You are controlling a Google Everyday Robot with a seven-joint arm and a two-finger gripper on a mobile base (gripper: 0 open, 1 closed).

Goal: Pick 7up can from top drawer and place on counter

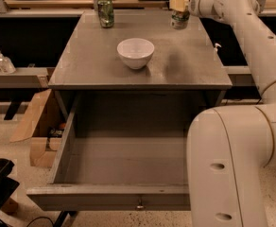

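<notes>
The 7up can, whitish with green markings, stands upright at the back right corner of the grey counter; I cannot tell whether it rests on the surface or hangs just above it. My gripper comes in from the right and is closed around the can's top. The top drawer is pulled wide open below the counter, and its inside shows nothing in it. Its small knob sits on the front panel.
A white bowl sits mid-counter. A darker green can stands at the back left. My arm's large white link covers the drawer's right side. A cardboard box lies on the floor at left, with small bottles on a side shelf.
</notes>
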